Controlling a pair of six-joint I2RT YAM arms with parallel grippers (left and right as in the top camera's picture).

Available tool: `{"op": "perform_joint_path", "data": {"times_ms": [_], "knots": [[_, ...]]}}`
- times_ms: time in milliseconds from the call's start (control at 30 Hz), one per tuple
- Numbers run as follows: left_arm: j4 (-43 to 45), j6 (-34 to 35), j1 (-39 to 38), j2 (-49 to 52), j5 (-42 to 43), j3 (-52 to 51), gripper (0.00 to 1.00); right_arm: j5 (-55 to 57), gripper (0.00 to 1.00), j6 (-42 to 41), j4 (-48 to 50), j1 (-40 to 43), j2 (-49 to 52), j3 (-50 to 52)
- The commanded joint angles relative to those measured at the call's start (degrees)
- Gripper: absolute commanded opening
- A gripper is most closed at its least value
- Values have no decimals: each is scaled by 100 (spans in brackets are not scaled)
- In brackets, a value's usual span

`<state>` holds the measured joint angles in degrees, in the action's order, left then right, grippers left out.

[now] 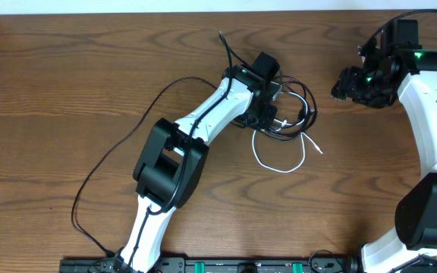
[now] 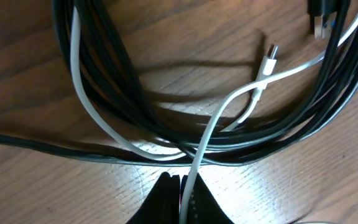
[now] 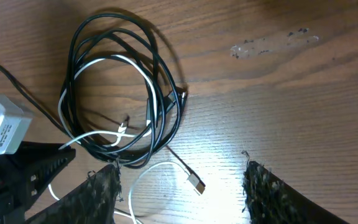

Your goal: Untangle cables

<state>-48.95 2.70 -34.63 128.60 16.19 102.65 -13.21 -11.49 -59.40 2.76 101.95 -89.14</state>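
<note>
A: Status? Biggest first.

B: Wood table [image 1: 67, 91], both cables in one heap, centre-right. Left arm [image 1: 203, 114] reaches across to the heap. Right arm [image 1: 431, 114] is off to the side. Right gripper [image 1: 349, 83] is well apart from the heap, jaws wide, nothing in them.

A: Left gripper?

B: Left gripper [image 2: 180, 196] is pinched tight on the white cable [image 2: 229, 99], at the coil's edge.

A: Cables?

B: Black cable [image 3: 73, 46] sits in a coil of several turns. The white one is woven among those turns, w/ a loose loop lying outside on bare wood.

A: Plugs?

B: White plug [image 2: 270, 55] lies inside the coil, touching nothing but the table. Black cable's metal plug [image 3: 196, 183] pokes out just beside the coil.

A: Progress?

B: Early, imo. Grip's made, nothing's separated yet. To do: draw the white out thru the coil, prob w/ the right side pinning the black, then lay the two apart.
</note>
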Motion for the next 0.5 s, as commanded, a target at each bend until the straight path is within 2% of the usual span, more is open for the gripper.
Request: {"op": "perform_joint_path", "data": {"times_ms": [0,233,467], "knots": [[-26,-46,68,-13,-83,0,7,20,61,85,-22,-24,-166,2],[-127,105,201,-584,-83,13,7,-81,61,85,-7,-66,-162,2],[-136,319,299,-1943,-83,13,7,-570,61,339,138,-422,-151,4]]}}
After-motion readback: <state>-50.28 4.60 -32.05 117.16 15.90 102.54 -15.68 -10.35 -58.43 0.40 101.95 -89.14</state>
